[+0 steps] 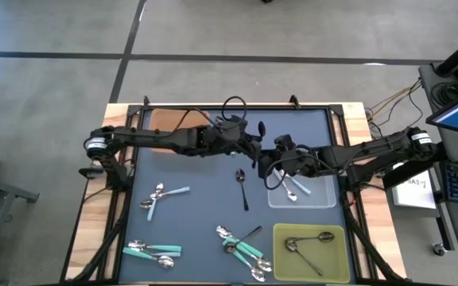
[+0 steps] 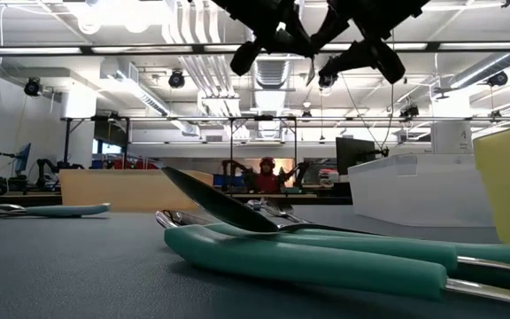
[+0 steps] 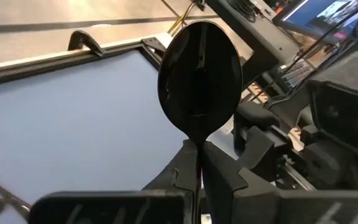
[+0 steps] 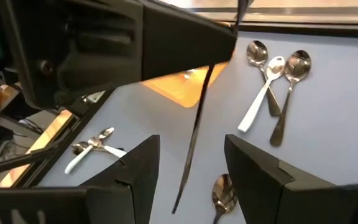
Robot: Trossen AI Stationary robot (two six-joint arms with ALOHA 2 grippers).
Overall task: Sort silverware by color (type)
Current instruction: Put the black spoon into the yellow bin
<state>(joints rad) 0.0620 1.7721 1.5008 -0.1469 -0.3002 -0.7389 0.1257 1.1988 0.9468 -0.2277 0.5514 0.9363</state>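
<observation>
Left claw [image 1: 254,141]: clamped on a dark spoon [image 3: 199,81], held up over the middle of the worktop [image 1: 205,230]; in the left wrist view you see its bowl standing upright between the fingers.
Right claw [image 1: 270,163]: fingers apart, close beside the left claw; in the right wrist view the spoon's thin handle hangs down into the gap between them.
Step in hand: this looks like a hand-over from left to right, judged from how the two claws meet.
How to do it well: close your right claw squarely on the handle before you let the left one release; a thin handle can twist or slip if you pinch it off-centre.
Where the rest lie: going left to right, light-blue spoons [image 1: 156,197] and teal spoons [image 1: 151,253] on the left side, one dark spoon [image 1: 243,187] alone in the middle, a teal pile [image 1: 243,248] nearer the front, a clear tray [image 1: 324,194] with spoons, and a yellow-green tray [image 1: 334,258] with two dark spoons.
Likely goal: the yellow-green tray, since dark spoons already lie there.
High view only: the whole layout.
Low view only: both claws hang well above the worktop, with teal handles [image 2: 308,257] close to the lens.
</observation>
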